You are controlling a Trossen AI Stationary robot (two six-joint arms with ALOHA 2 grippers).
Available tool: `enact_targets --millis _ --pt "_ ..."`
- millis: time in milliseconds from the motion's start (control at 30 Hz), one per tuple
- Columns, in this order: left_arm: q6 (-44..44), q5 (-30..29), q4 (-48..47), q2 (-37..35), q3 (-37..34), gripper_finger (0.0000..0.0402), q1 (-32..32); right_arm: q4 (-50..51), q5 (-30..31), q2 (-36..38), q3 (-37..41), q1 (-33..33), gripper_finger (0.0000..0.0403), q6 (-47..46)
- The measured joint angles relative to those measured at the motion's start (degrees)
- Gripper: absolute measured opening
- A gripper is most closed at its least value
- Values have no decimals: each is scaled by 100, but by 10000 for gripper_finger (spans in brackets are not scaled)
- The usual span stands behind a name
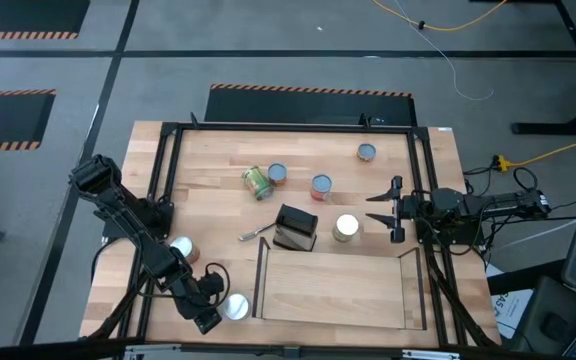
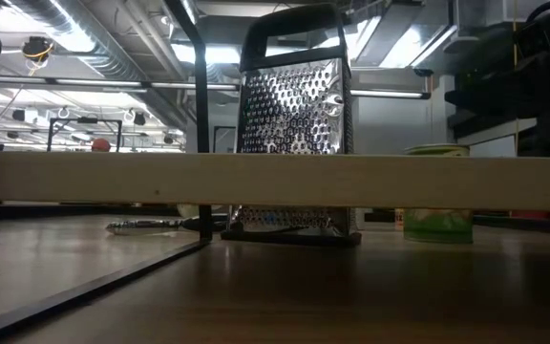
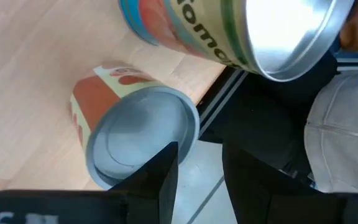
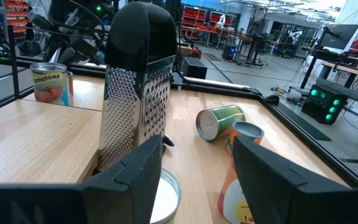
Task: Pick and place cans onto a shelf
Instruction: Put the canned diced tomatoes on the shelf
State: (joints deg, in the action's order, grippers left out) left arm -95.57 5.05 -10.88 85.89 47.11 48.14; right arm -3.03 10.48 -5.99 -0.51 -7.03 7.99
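My left gripper (image 1: 212,310) is open at the table's near left corner, left of the shelf (image 1: 333,285). A can with a pale top (image 1: 234,305) stands beside it; in the left wrist view this can (image 3: 135,140) sits against one finger (image 3: 166,171). Another can (image 1: 181,248) stands just behind. My right gripper (image 1: 392,210) is open and empty, level above the table, right of a white-topped can (image 1: 346,227) that shows low between its fingers (image 4: 165,194). Farther off stand three cans (image 1: 320,186) (image 1: 277,173) (image 1: 366,152), and a green can (image 1: 256,182) lies on its side. My left gripper has one fingertip (image 3: 169,155) in front of the top rim (image 3: 185,134) of the pale-topped can, which is outside the gap between the fingers. I cannot tell whether the finger touches it. The can stands on the table.
A metal grater (image 1: 296,228) stands upright just behind the shelf, with a utensil (image 1: 256,233) lying to its left. A black frame (image 1: 168,135) edges the tabletop. In the low view the shelf board (image 2: 275,180) crosses in front of the grater (image 2: 294,134) and a green can (image 2: 437,196).
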Motion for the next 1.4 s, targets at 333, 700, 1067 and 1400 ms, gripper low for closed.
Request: enact_targets --millis 333,700,1067,1400 --pt "-135 -14 -85 -2 519 117 0 0 0 -1 0 0 200 0" --pt "-418 210 -1633 848 2266 117 26 0 -2 1 0 0 200 0" --pt "-274 30 -4020 1870 3442 117 27 -2 -2 1 0 0 200 0" --pt "59 -496 -4366 1871 3442 117 33 -2 -2 1 0 0 200 -20"
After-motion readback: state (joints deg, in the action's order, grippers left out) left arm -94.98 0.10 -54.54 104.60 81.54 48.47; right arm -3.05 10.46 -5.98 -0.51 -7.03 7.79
